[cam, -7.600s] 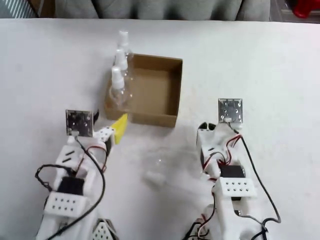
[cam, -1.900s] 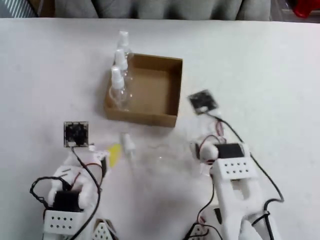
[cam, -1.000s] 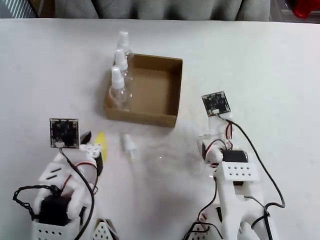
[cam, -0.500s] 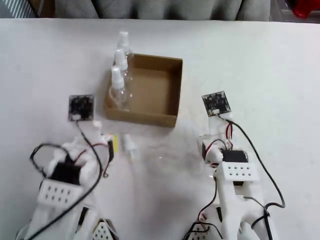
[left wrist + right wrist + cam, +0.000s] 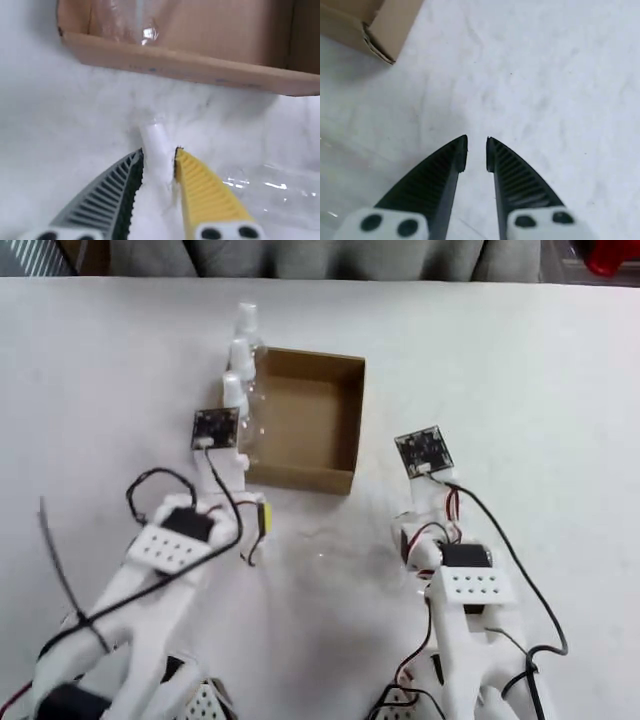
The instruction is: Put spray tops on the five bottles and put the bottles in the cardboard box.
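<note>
A white spray top [image 5: 154,142] lies on the table just in front of the cardboard box [image 5: 335,425]. My left gripper [image 5: 159,152] has its grey and yellow fingers pressed against it from both sides. A clear bottle without a top [image 5: 272,182] lies on its side on the table between the two arms, faintly visible [image 5: 322,545] in the high view. Three bottles with spray tops [image 5: 238,350] stand in a row along the box's left wall. My right gripper [image 5: 477,142] hangs low over bare table right of the box's near corner, with a narrow gap between its fingers and nothing in it.
The box's front wall [image 5: 200,75] stands close ahead of the left gripper. The box's near right corner [image 5: 380,47] is ahead and to the left of the right gripper. White table stretches free to the right of the box and behind it.
The left arm has swung forward and to the right from near the table's front, and its fingers have come around the spray top. The right arm has hardly moved.
</note>
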